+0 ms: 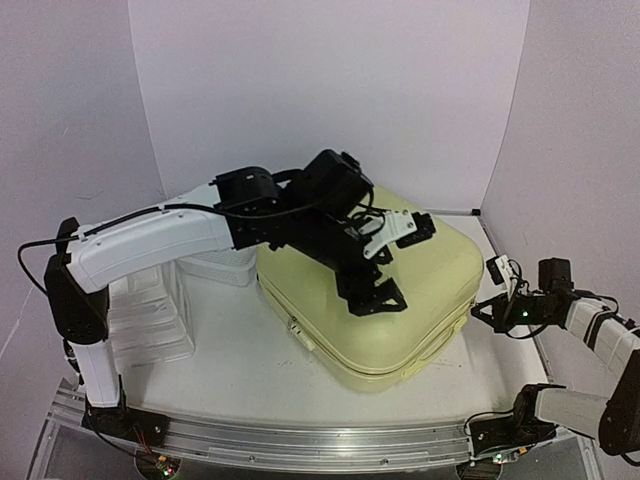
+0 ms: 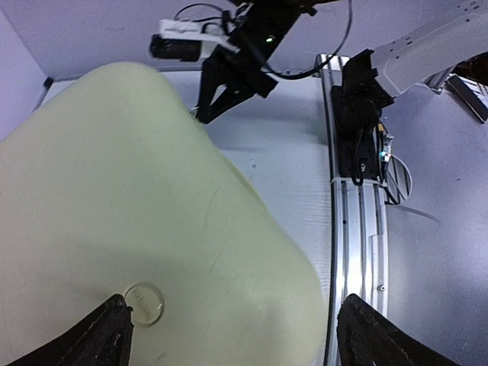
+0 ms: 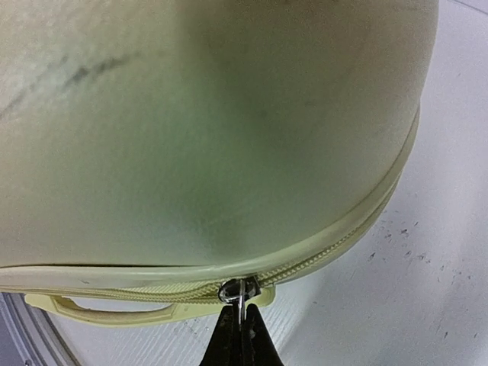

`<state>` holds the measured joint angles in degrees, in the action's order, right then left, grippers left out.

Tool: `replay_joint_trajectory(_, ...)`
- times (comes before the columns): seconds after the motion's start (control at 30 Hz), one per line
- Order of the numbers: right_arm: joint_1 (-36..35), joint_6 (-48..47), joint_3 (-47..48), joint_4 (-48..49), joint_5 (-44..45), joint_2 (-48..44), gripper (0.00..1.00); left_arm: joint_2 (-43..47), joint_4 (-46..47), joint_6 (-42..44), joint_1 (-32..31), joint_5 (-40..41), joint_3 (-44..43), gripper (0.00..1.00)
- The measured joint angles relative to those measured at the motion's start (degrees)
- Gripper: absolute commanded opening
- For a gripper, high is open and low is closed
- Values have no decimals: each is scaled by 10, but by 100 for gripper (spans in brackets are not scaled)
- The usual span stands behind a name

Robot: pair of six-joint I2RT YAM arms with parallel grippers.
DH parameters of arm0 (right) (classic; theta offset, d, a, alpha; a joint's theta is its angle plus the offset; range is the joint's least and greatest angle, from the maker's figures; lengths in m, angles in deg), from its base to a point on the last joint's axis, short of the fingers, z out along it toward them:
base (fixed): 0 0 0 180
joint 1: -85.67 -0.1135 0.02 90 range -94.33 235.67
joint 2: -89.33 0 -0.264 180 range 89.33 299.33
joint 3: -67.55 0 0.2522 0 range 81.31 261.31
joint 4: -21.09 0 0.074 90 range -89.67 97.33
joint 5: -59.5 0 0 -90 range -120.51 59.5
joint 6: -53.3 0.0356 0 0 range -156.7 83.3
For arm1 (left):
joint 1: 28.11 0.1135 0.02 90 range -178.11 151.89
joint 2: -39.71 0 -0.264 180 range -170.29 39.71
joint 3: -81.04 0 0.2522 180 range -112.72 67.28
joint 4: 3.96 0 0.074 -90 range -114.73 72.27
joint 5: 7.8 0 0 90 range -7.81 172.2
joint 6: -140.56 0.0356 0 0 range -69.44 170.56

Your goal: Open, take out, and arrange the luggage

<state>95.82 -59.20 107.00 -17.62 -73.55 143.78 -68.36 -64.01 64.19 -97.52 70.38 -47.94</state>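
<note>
Pale yellow hard-shell luggage [image 1: 400, 330] flat on the white counter [image 1: 240, 370], shell closed, filling the middle and right of the surface. Directly above its domed top, the left fingers [image 1: 376, 298], spread wide and gripping nothing, tips pointing down at the shell. Cannot tell from the overhead view whether they touch it.

In the left wrist view, one fingertip at each bottom corner, with yellow shell filling most of the space between. On the shell just beside the left-hand tip, a small round clear badge [image 2: 143, 303].

At the luggage's right-hand edge, low against the zipper seam [image 3: 328, 248], the right fingers [image 3: 242, 339], pressed together and pinching the metal zipper pull [image 3: 239, 290]. Just beside the pull, along the same edge, a pale yellow carry handle [image 3: 99, 314].

Left of the luggage, under the left arm, white plastic open-topped bins [image 1: 150, 325], near the shell but apart from it. Along the counter's near edge, a metal rail [image 1: 320, 440] carrying both arm bases.
</note>
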Motion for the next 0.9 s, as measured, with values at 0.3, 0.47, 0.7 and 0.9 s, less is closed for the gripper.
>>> replay_joint_trajectory(0.3, -7, 48, 50, -91, 40, 20, 0, -106, 5, 52, -31, 60, -59, 90)
replay_joint_trajectory(0.47, -7, 54, 51, -100, 50, 19, 0, -109, 19, 58, -32, 78, -53, 86)
replay_joint_trajectory(0.7, 46, 36, 67, -115, -2, 64, 0, -81, 63, 47, -34, 80, 3, 83)
replay_joint_trajectory(0.9, 96, 12, 120, -115, -31, 156, 0, -59, 76, 31, -38, 74, 34, 82)
